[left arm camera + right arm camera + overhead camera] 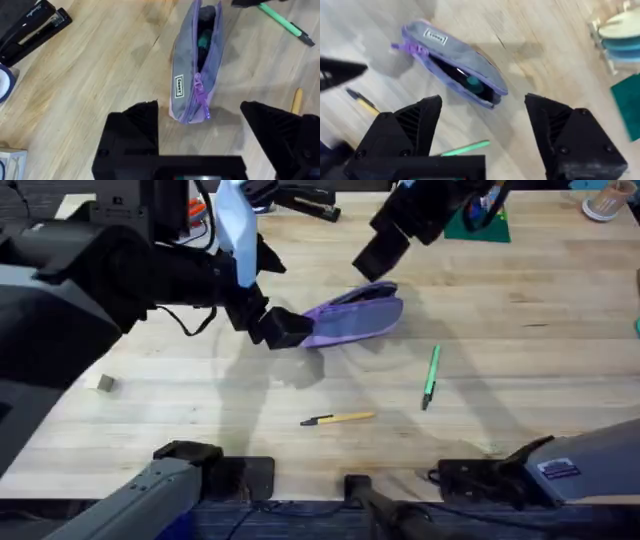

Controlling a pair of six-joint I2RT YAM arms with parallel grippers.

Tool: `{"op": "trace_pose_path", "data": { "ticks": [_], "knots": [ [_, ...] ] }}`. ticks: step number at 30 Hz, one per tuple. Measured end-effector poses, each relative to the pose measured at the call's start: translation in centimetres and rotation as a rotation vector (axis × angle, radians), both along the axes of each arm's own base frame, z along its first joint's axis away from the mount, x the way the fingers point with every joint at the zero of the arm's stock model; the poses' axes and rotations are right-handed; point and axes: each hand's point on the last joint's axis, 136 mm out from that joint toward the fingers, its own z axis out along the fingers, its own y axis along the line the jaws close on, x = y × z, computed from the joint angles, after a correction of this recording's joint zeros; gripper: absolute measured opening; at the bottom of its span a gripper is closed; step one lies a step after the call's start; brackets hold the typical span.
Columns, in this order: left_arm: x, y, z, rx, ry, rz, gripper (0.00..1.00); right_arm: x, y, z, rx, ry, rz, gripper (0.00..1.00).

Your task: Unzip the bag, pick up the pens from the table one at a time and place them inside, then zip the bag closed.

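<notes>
The lilac and grey bag lies on the table with its zipper open; something teal and dark shows inside. My left gripper hovers open by the bag's zipper-pull end, its black fingers wide apart and holding nothing. My right gripper hangs open above the bag's far end, empty. The green pen lies to the right of the bag, also in the left wrist view. Nearer the front edge rests the yellow pen with a black tip.
A black stapler sits at the back of the table. A green mat lies at the back right, and a small pale block at the left.
</notes>
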Motion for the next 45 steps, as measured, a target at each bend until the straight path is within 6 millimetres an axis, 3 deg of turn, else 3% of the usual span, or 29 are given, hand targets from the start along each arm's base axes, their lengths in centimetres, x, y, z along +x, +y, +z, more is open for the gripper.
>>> {"op": "trace_pose_path", "data": {
  "ticks": [5,10,15,25,30,32,33,45],
  "knots": [
    [0.1,0.2,-0.1,0.013,-0.002,0.009,0.993,0.2,0.1,0.1,-0.049,-0.06,0.159,0.995],
    [0.1,0.3,-0.1,0.015,-0.003,0.011,0.993,1.8,1.0,1.0,-0.078,-0.19,0.318,0.996],
    [0.1,0.3,-0.1,0.015,-0.004,0.011,0.993,1.8,1.0,1.0,-0.128,-0.23,0.444,0.996],
    [0.1,0.2,-0.1,0.015,-0.004,0.011,0.993,0.6,0.3,0.3,-0.166,-0.185,0.512,0.976],
    [0.1,0.3,-0.1,0.015,-0.004,0.011,0.993,0.5,0.3,0.3,-0.169,-0.186,0.52,0.4],
    [0.1,0.3,-0.1,0.015,-0.004,0.011,0.993,0.5,0.3,0.3,-0.168,-0.186,0.52,0.112],
    [0.1,0.2,-0.1,0.015,-0.004,0.011,0.993,0.5,0.3,0.3,-0.168,-0.185,0.521,0.054],
    [0.1,0.3,-0.1,0.015,-0.004,0.011,0.993,-0.7,1.4,0.3,-0.087,-0.152,0.556,0.03]
  ]
}}
